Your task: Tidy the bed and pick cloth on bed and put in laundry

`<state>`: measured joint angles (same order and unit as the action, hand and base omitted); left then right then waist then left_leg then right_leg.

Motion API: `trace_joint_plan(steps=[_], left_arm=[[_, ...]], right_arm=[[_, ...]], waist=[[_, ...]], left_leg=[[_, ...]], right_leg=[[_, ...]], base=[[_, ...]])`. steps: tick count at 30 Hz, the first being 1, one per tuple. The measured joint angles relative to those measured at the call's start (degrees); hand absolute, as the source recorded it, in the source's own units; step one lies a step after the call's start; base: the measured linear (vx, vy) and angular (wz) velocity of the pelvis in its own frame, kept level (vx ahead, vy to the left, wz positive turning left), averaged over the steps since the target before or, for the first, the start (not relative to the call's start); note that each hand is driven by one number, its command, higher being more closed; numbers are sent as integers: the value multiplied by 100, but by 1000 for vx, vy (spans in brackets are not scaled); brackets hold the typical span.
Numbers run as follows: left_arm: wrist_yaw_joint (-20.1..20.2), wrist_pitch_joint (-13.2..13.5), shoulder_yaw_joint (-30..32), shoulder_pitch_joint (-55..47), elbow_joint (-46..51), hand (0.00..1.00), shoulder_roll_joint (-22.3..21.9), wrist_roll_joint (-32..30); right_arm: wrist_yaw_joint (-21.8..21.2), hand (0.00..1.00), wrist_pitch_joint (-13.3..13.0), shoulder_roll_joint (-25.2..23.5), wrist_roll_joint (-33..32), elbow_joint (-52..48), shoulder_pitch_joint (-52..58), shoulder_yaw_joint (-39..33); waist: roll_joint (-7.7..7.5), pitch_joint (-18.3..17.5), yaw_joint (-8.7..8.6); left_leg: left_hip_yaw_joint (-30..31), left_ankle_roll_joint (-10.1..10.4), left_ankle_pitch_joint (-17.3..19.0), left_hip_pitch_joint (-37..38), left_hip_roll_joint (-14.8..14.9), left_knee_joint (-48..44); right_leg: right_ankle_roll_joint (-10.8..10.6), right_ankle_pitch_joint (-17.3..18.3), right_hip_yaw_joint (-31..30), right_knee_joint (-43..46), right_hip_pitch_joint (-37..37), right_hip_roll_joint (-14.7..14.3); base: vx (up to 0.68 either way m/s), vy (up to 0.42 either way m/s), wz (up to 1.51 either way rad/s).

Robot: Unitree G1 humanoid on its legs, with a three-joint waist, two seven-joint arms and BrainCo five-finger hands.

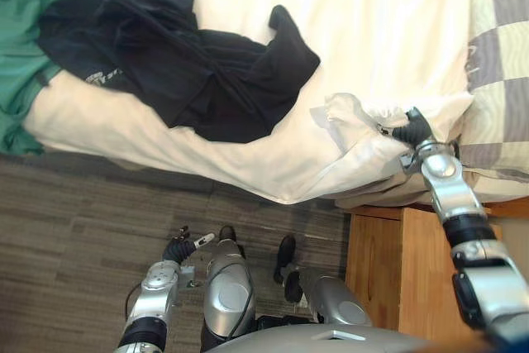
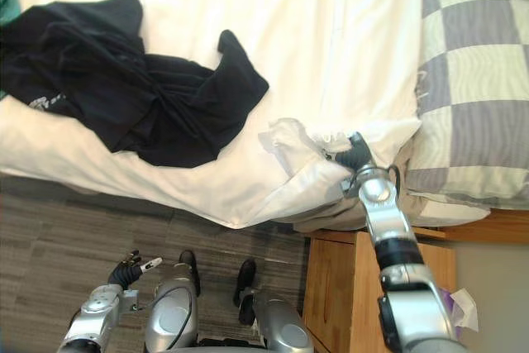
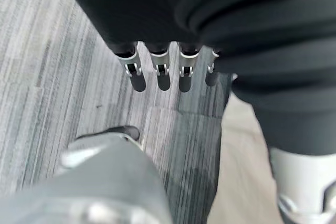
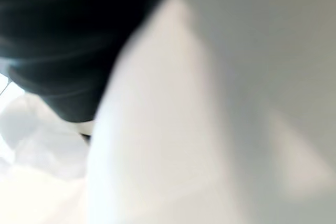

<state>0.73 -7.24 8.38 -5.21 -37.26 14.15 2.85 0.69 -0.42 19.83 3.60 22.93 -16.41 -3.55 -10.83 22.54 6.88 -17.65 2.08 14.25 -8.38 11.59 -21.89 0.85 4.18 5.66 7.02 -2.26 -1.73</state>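
The black cloth [image 1: 190, 64] lies crumpled on the bed [image 1: 372, 22]. The right hand [image 1: 412, 131] is pushed into the bunched sheet [image 1: 347, 119] at the bed's edge; its fingers are nearly closed. The left hand [image 1: 179, 248] hangs relaxed, fingers straight, above the floor [image 1: 74, 229].

Bright, even light falls on the white sheet [image 1: 388, 31], which glares across its far part, so the folds there nearly vanish. The black garment [image 1: 190, 64] stays very dark and its creases are hard to read. The grey floor [image 1: 74, 229] is dimmer, with a soft band of shadow under the bed's overhanging edge. In the right wrist view the sheet is washed out: pale grey on one side, blown white toward a corner.
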Motion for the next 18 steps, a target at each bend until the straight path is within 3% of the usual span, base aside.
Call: trace_joint_plan(steps=[1, 2, 5, 10, 14, 18], left_arm=[[1, -24, 0, -46, -2, 0, -10, -2], [1, -73, 0, -103, -16, 0, -28, -5], [7, -123, 5, -321, -38, 0, -204, -16], [62, -62, -1, -677, -474, 0, -464, -19], [152, 2, -66, -782, -707, 0, -505, -17], [253, 80, -64, -914, -928, 0, -510, -18]], right_arm=[[34, 100, 3, -93, 3, -59, 191, -92], [84, 0, 0, -197, 4, -70, 434, -198], [168, 0, -6, -348, 8, -66, 1084, -463], [273, 0, -132, -580, 4, 250, 1787, -746], [428, 0, -309, -779, 1, 623, 2097, -1003], [552, 0, -536, -1002, -42, 1131, 2251, -1248]], waist=[[-37, -28, -46], [-78, -78, -97], [-3, -458, -201], [372, -1159, -451], [517, -1309, -558], [537, -1480, -623]], left_leg=[[-18, 7, -4, 73, 0, 22], [-61, 31, -18, 190, -8, 71], [-168, 49, -31, 482, -52, 237], [-372, 41, -131, 1007, -251, 785], [-421, -8, -334, 1332, -420, 1229], [-554, -31, -577, 1661, -676, 1754]], right_leg=[[-12, -8, -1, 0, 46, 6], [-19, -12, -12, 4, 121, 17], [-43, -24, -24, 5, 293, 56], [-148, 39, -48, 8, 542, 194], [-217, 85, -108, -9, 687, 282], [-231, 240, -185, -47, 778, 433]], base=[[51, -13, -11], [37, -6, -11], [38, 7, -13], [-7, 17, -9], [-66, -6, -1], [-75, 1, -9]])
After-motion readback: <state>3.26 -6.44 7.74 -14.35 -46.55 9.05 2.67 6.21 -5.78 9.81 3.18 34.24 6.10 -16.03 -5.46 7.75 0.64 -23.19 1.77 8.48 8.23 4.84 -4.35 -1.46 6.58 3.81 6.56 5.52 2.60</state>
